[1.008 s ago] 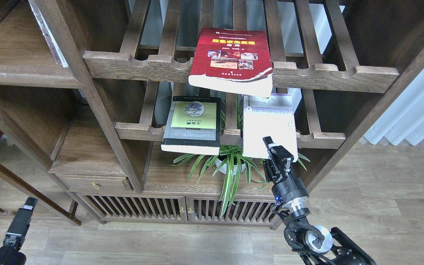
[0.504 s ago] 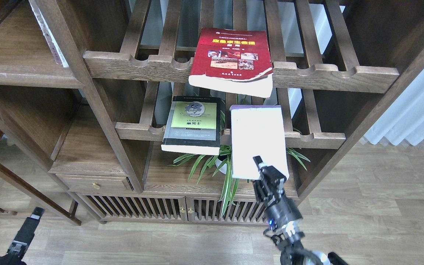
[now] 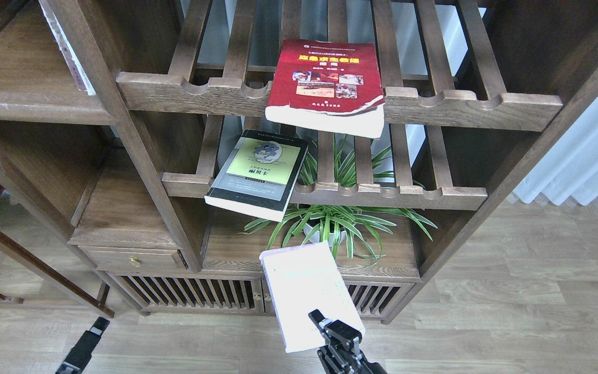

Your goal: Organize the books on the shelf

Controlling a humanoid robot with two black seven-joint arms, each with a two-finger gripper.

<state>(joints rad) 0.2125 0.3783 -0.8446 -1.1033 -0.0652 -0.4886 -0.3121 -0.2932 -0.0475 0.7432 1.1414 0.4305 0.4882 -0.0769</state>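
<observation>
The right gripper [image 3: 336,327] is clamped on the white-lilac book's [image 3: 309,296] near edge, holding it low before the cabinet. The robot should keep it level and steer toward the solid shelf [image 3: 24,98], clear of the black-grey book [image 3: 257,174] overhanging its rack. The left gripper [image 3: 83,345] barely shows; its opening cannot be told.

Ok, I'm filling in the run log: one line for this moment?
right pincer: shut on white book, off rack | black book: skewed on lower rack | red book: upper rack | left pincer: low, unclear

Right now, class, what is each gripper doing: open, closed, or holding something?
Left gripper: in view, low and dark; state cannot be told.
Right gripper: closed on the white-lilac book.
</observation>
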